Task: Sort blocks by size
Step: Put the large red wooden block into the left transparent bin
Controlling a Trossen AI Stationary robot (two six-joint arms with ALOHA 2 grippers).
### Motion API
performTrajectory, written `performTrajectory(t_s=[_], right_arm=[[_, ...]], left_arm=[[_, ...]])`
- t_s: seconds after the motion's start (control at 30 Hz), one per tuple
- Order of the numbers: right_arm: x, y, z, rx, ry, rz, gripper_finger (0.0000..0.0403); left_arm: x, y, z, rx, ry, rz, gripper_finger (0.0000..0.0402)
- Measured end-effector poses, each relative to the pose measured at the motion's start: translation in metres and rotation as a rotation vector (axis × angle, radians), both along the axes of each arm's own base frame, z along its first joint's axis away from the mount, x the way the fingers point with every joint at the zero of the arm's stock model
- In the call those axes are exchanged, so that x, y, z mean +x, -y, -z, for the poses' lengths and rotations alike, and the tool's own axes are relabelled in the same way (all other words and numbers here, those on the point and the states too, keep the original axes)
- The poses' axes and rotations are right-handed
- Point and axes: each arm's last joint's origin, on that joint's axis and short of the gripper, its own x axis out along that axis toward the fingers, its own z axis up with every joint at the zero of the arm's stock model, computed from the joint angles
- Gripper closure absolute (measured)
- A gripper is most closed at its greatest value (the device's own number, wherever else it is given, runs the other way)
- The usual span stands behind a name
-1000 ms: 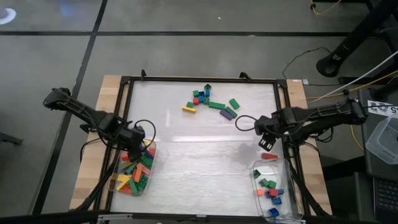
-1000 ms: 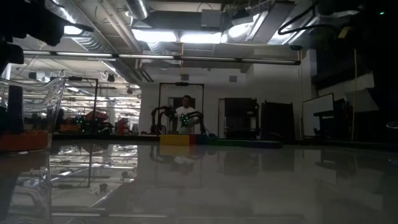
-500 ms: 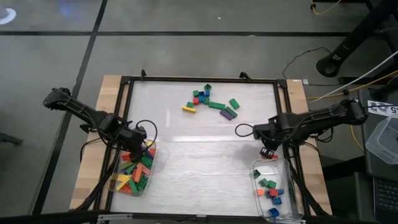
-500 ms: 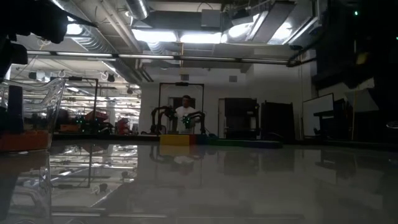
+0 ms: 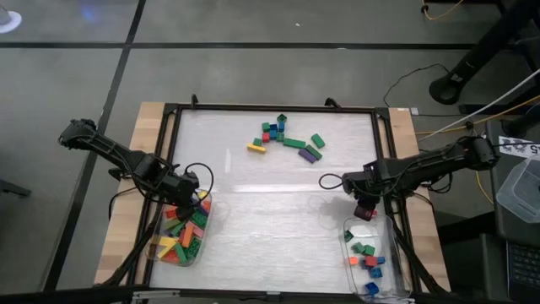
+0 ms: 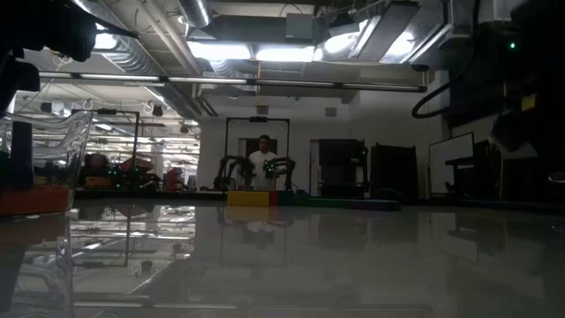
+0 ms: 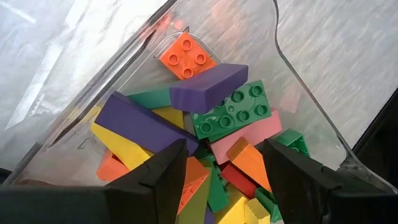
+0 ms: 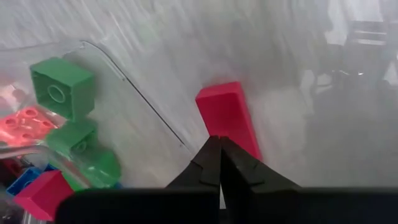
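The left gripper (image 5: 187, 199) hangs over the left tub (image 5: 199, 247), its fingers partly open with nothing between them; I judge it waits there because that tub takes the long bricks. In the left wrist view the tub holds a purple long brick (image 7: 208, 86), a green eight-stud brick (image 7: 233, 112) and one orange four-stud brick (image 7: 184, 56) among a jumble too tangled to count.

Toward the far edge of the white table (image 5: 253, 219), the unsorted blocks (image 5: 285, 137) lie clustered, roughly ten or so, among them one yellow brick (image 5: 256, 148) and one purple brick (image 5: 309, 154).

The right gripper (image 5: 364, 206) sits at the far rim of the right tub (image 5: 348, 246), fingers pressed together. Its tips meet at the near end of a red brick (image 8: 227, 115) lying on the table just outside the tub wall; whether they pinch it or merely touch it, I cannot tell. That tub holds about seven small blocks, so the long red one probably belongs in the left tub.
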Motion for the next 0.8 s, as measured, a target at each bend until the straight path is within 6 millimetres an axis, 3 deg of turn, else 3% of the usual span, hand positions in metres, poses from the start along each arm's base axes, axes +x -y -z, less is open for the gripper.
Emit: performTrajectory(t_s=[0.43,0.8], right_arm=[[-0.003,0.000,0.015,0.015,0.038,-0.002,0.0400],[0.019,0.002,0.012,-0.124,0.298,-0.015,0.0400]], left_arm=[[0.001,0.000,0.000,0.021,0.028,0.078,0.0204],[0.015,0.006,-0.008,0.025,0.229,0.183,0.0204]])
